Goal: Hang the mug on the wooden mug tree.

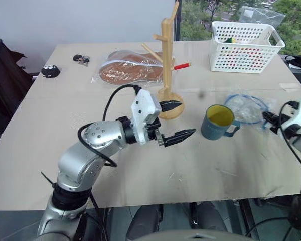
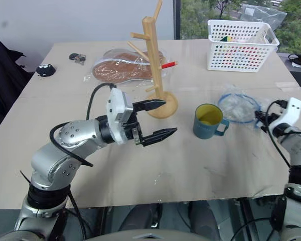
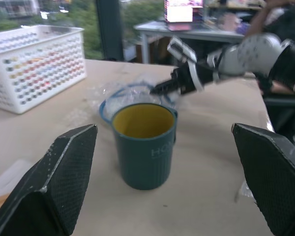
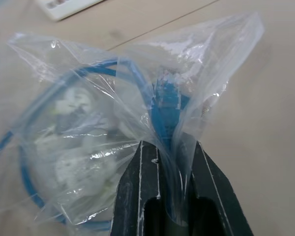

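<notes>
Looks like an office or lab: big window point(image 1: 231, 12) onto trees, desk point(image 3: 206, 32) with a monitor point(image 3: 183, 10) behind (cardboard-covered worktable point(image 1: 140, 165)).

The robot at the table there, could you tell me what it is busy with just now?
It is meant to hang the mug on the wooden mug tree, but the mug stands upright on the table, unheld, to the right of the tree's base. The left tool hovers open beside it, pointing towards the mug. The right tool is shut on a clear plastic bag holding a blue cable, just right of the mug. A white basket sits at the far right corner.
</notes>
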